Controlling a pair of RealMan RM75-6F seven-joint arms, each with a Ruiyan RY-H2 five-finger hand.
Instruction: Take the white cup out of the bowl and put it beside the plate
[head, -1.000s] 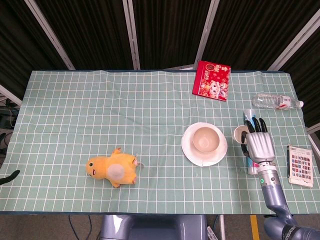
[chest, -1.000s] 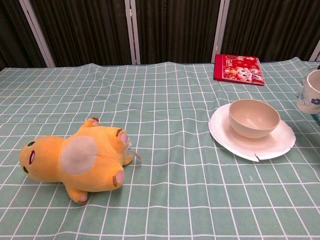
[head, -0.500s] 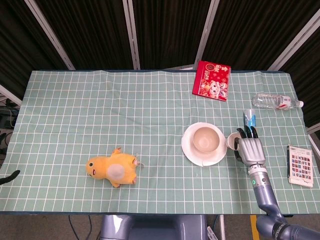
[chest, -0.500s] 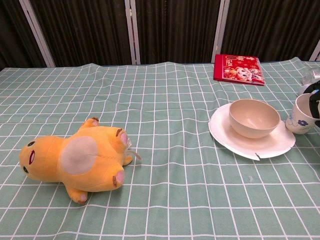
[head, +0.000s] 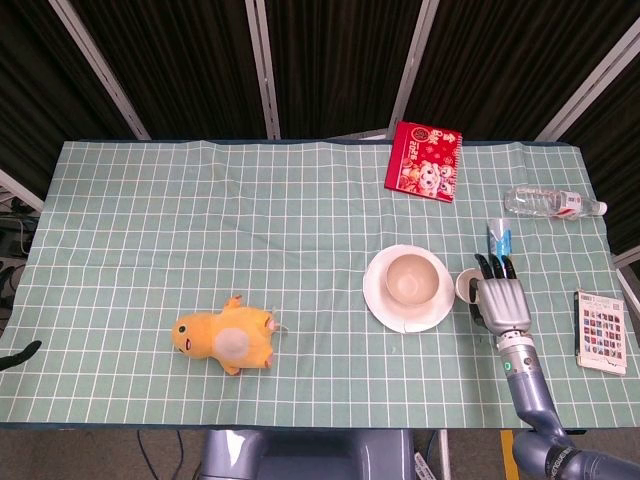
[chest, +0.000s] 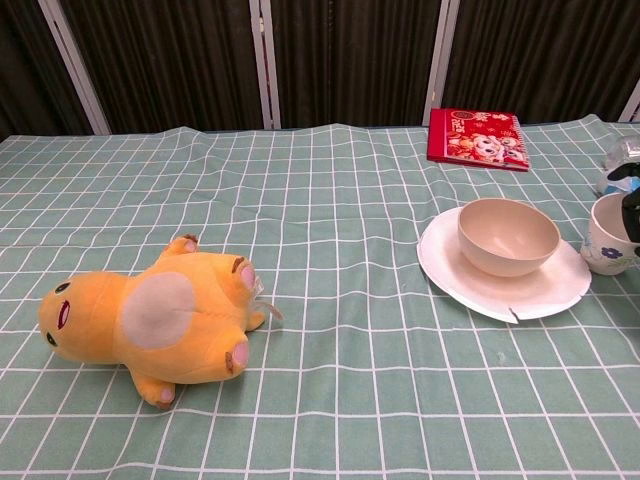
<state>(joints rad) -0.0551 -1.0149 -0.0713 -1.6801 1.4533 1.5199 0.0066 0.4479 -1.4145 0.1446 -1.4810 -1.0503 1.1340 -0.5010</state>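
Right hand sits just to the right of the plate, back of the hand facing my head camera, fingers pointing away from me and curled round the white cup. I read that as a grip on the cup, though from above the hand hides most of it, and the chest camera only catches a dark sliver of a finger against the cup's right side at the frame edge. The forearm runs back toward me along the right side of the desk. My left hand shows only as a dark finger at the left edge of the head camera.

As for progress, I judge the main work done: the bowl on the plate is empty, and the cup stands upright just beside the plate's right rim, low at the cloth. Whether its base is fully down I cannot tell for sure. What remains, as I see it, is to let go and draw the hand clear without tipping the cup.

Nearer me on the left lies a yellow plush toy. Further off, a red booklet and a water bottle rest toward the far edge.
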